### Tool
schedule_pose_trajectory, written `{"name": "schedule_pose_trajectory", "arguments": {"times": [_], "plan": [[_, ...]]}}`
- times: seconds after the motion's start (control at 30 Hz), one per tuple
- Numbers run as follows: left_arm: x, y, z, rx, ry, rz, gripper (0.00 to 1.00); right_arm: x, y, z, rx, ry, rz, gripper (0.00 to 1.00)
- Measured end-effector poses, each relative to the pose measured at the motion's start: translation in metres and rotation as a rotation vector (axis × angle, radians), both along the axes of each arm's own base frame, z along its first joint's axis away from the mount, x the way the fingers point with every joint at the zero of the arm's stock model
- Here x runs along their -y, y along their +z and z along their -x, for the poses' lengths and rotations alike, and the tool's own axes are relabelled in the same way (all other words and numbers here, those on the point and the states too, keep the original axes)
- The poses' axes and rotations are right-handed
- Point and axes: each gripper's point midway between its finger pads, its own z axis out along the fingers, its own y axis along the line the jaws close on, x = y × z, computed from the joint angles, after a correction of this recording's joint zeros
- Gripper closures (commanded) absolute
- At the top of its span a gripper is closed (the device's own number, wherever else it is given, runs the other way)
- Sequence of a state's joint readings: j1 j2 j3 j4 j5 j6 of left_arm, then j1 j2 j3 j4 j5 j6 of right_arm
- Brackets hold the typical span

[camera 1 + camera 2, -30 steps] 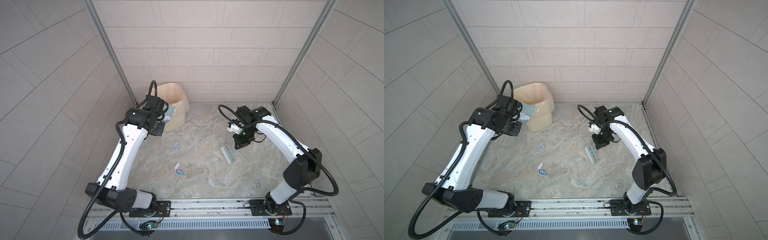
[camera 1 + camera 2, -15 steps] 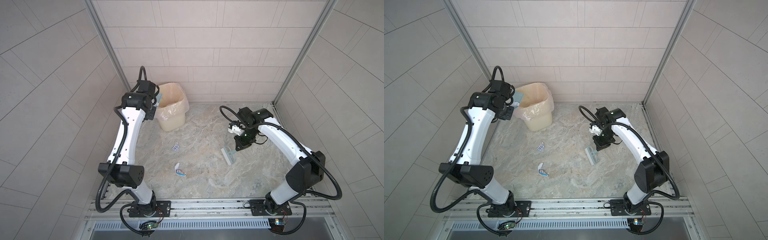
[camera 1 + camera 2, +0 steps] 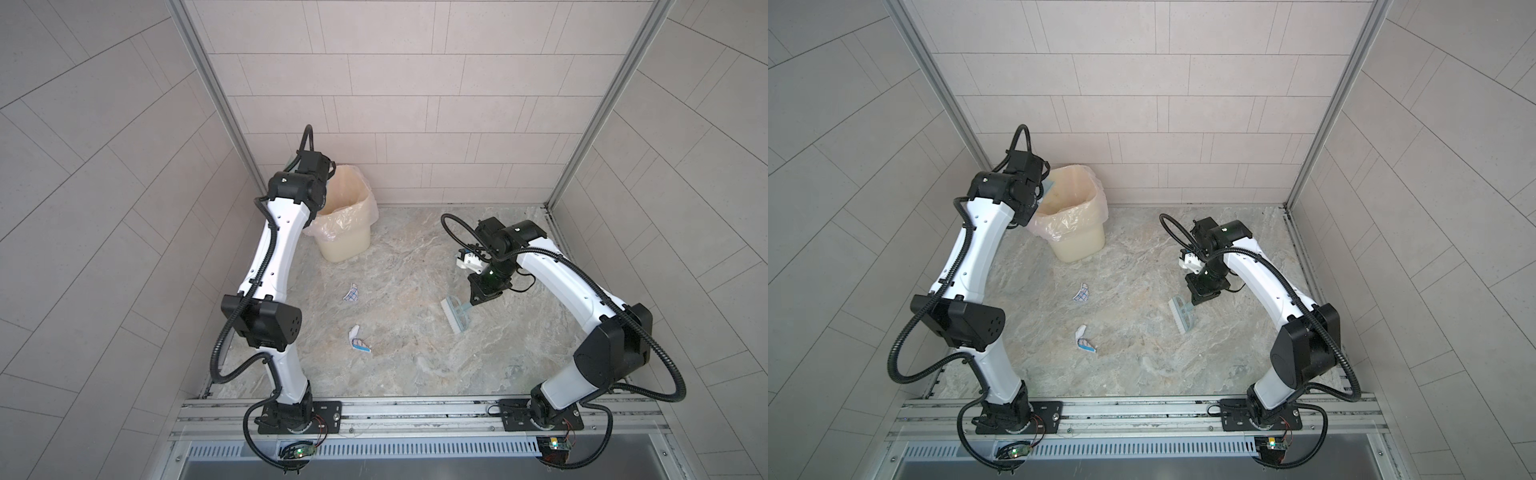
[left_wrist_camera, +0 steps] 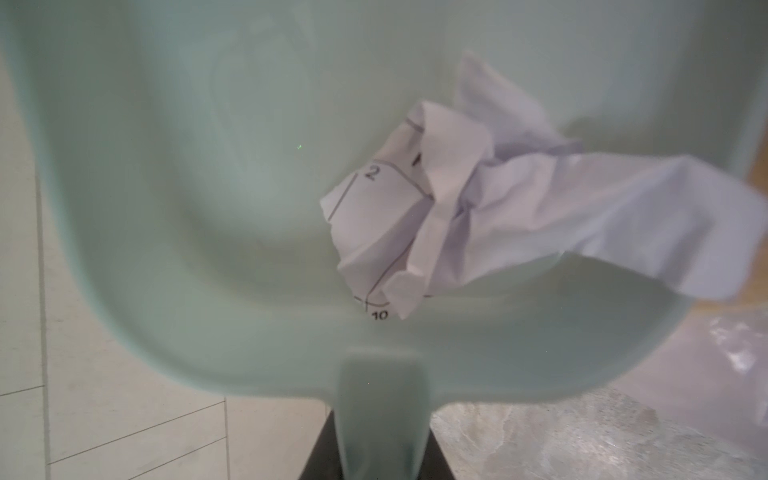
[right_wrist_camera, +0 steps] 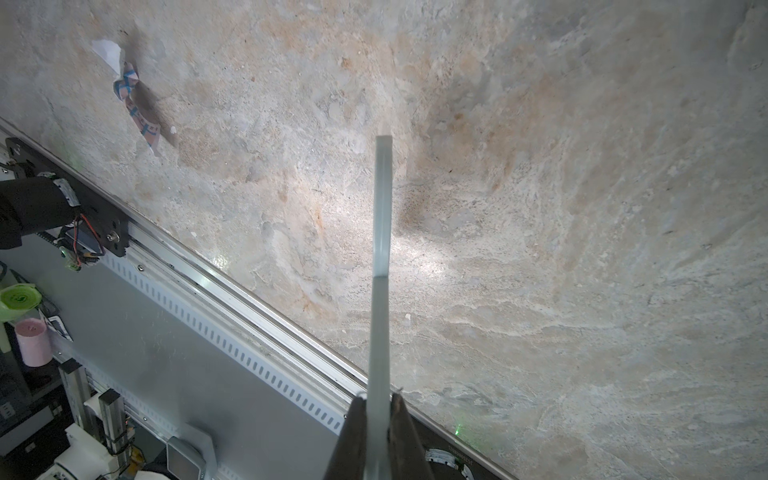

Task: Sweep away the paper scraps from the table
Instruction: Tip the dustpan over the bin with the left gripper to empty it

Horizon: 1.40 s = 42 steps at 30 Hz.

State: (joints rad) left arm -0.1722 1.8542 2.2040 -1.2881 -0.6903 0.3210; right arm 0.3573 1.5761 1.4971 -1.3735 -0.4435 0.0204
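Partway: gripping dustpan [image 4: 208, 208] handle in narrowed left end effector [image 4: 376, 453] at bin [image 3: 345, 232], one scrap [image 4: 457, 216] inside, untipped; clamping brush [image 5: 382, 249] in closed right end effector [image 5: 377, 432]; two scraps [image 3: 351, 294] [image 3: 358, 340] left mid-table [image 3: 415, 365].

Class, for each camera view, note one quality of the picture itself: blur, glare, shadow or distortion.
Left wrist: the dustpan is out of focus, the paper scrap sharper, its far end smeared. Right wrist: glare on the table beside the brush. Both top views: sharp, wall tile lines straight.
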Motion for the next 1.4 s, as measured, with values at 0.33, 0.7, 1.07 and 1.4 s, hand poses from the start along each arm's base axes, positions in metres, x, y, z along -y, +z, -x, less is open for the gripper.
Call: {"name": "schedule_pose_trajectory", "arguments": {"times": [0.33, 0.7, 1.07, 1.4], "plan": [[0.004, 0.006, -0.02, -0.084, -0.073, -0.358, 1.0, 0.0, 0.0, 0.0, -0.001, -0.003, 0.0, 1.0], [-0.003, 0.023, -0.032, -0.14, -0.126, -0.636, 1.0, -0.001, 0.0, 0.0, -0.001, -0.004, -0.001, 1.0], [-0.002, 0.038, -0.035, -0.142, -0.144, -0.731, 1.0, -0.001, 0.0, 0.0, -0.001, -0.004, -0.001, 1.0], [0.0, 0.033, -0.033, -0.161, -0.174, -0.761, 1.0, 0.0, 0.003, 0.002, 0.005, -0.001, -0.003, 1.0]]}}
